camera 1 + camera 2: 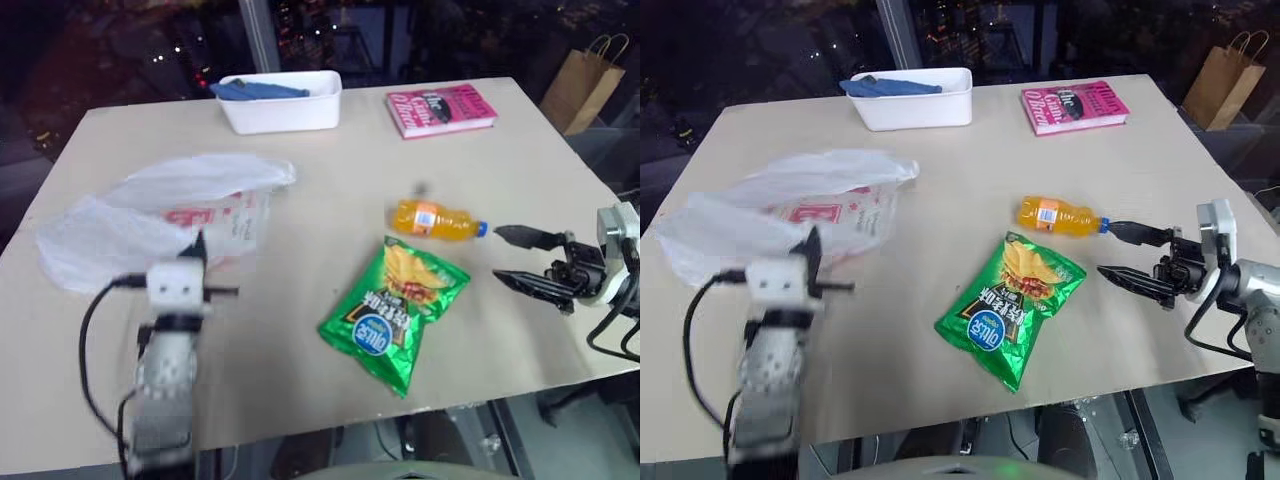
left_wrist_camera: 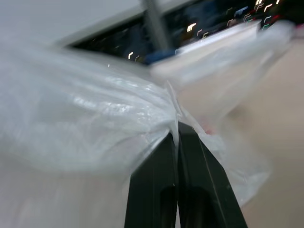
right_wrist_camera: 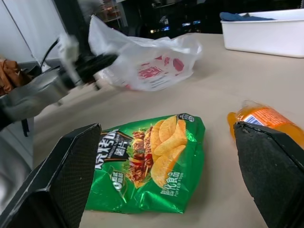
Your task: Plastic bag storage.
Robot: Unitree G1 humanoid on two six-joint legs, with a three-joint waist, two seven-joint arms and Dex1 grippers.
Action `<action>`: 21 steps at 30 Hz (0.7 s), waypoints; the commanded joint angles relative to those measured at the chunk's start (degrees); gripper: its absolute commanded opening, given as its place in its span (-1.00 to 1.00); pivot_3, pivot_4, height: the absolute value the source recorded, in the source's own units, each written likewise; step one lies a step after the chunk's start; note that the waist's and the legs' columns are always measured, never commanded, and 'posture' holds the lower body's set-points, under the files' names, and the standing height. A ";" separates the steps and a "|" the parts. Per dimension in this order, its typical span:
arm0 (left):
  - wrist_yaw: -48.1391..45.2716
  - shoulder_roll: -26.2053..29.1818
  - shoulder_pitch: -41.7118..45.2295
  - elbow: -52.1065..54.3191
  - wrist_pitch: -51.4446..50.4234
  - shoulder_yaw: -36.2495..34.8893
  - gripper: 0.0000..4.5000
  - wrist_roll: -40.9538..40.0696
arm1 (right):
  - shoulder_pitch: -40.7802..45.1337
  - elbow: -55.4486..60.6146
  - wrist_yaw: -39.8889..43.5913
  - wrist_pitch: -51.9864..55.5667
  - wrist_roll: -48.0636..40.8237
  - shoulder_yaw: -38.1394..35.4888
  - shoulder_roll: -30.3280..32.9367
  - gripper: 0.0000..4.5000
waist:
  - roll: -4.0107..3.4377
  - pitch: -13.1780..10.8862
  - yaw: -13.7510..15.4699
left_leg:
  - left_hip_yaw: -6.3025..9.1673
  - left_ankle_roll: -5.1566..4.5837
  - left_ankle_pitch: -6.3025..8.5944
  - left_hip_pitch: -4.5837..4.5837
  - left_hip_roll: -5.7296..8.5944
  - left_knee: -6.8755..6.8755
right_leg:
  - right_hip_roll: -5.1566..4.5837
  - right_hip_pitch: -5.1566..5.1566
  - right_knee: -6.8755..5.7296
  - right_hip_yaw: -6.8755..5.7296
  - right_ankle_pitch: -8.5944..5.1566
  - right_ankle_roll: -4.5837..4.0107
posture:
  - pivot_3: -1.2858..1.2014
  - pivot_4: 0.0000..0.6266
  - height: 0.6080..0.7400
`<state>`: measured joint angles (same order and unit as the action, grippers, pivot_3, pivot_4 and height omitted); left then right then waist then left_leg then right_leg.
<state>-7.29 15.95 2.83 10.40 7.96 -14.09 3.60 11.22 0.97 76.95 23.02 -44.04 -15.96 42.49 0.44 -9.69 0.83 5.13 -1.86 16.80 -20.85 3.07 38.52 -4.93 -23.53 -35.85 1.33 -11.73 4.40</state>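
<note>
Left hand (image 2: 176, 135) pinched on the plastic bag (image 1: 170, 215) at the worktop's (image 1: 300, 180) left side.
The bag is thin, crinkly, translucent white film with red print, gathered into a fold between the black fingers, as the left wrist view shows. The right hand (image 1: 525, 258) stands wide apart beside a glossy green chips packet (image 1: 395, 310) and an orange drink bottle (image 1: 435, 219).
</note>
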 commanded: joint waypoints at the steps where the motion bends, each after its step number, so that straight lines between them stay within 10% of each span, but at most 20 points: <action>1: -3.83 1.70 8.79 -5.44 -0.58 3.34 -0.97 -1.96 | 1.63 0.54 -0.40 -1.23 0.17 -0.24 -0.53 1.00 | 0.00 0.00 -0.08 | 0.00 0.06 -0.03 -0.01 0.04 0.00 | 0.00 -0.01 0.00 0.00 0.00 0.00 | 0.03 -0.52 1.00; 12: -29.21 -1.57 35.92 -29.27 3.96 17.02 -0.97 -10.14 | -0.11 1.82 -2.85 -3.26 1.38 -1.43 -2.20 1.00 | 0.02 -0.01 -0.24 | 0.12 0.23 -0.12 -0.36 0.33 -0.08 | -0.16 -0.30 0.15 -0.02 -0.01 0.02 | 0.03 -0.52 1.00; 21: -55.70 13.58 20.88 1.49 -17.72 18.85 -0.97 -33.16 | -2.32 4.42 -6.38 -0.45 0.26 -2.02 -1.60 1.00 | -0.05 -0.05 -1.86 | -0.03 0.23 -0.12 -0.40 -0.02 -0.16 | -0.05 -0.54 0.00 0.21 -0.02 0.02 | 0.03 -0.52 1.00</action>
<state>-60.43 26.49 26.00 4.07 -5.81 6.94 -25.16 8.65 2.66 71.40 21.64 -42.26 -16.37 40.12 0.40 -9.73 -1.04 5.09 -1.64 16.68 -21.23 3.04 38.38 -4.98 -24.06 -35.87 1.54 -11.74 4.42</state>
